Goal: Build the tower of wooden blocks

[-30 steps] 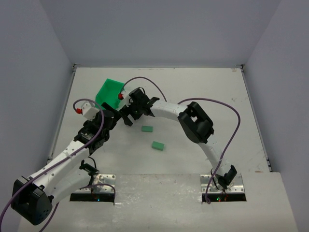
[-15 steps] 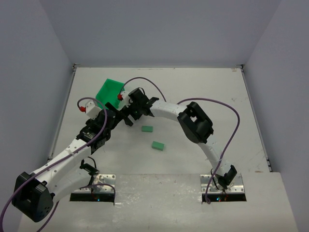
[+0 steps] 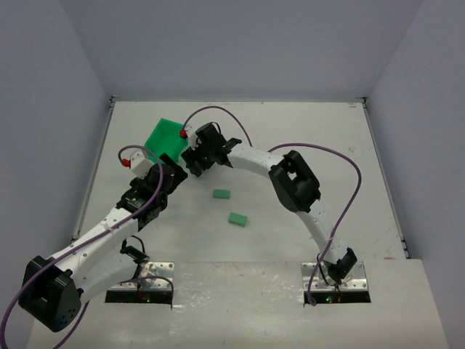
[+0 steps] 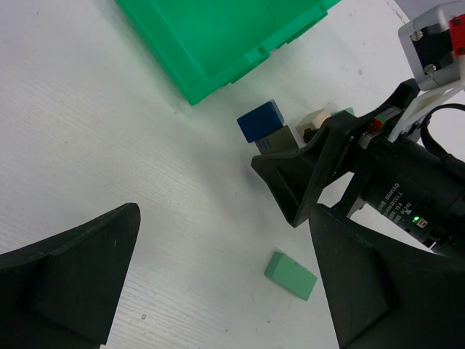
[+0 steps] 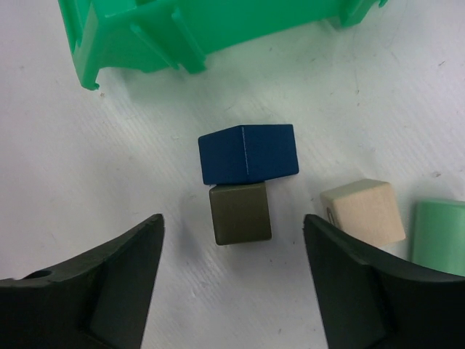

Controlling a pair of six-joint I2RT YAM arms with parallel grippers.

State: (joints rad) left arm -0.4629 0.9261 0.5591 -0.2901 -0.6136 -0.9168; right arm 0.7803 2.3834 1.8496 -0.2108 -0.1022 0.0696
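No stacked tower shows; the blocks lie loose on the table. In the right wrist view a dark blue block (image 5: 248, 153) touches an olive cube (image 5: 240, 212), with a cream block (image 5: 363, 211) and a pale green block (image 5: 439, 236) to the right. My right gripper (image 5: 232, 291) is open and empty, just short of the olive cube. My left gripper (image 4: 225, 291) is open and empty, with a green block (image 4: 290, 275) between its fingers and well ahead of them. Two green blocks (image 3: 221, 194) (image 3: 237, 219) lie mid-table. From above, the right gripper (image 3: 190, 158) and left gripper (image 3: 173, 177) are close together.
The bright green plastic bin (image 3: 163, 137) stands at the back left, right behind the blue block (image 4: 260, 120). The right gripper's black finger (image 4: 305, 182) crosses the left wrist view beside the olive cube (image 4: 280, 139). Grey walls close in the table.
My right gripper has drawn back and up towards the bin. My left gripper has moved a little forward and to the right. The green blocks have not moved.
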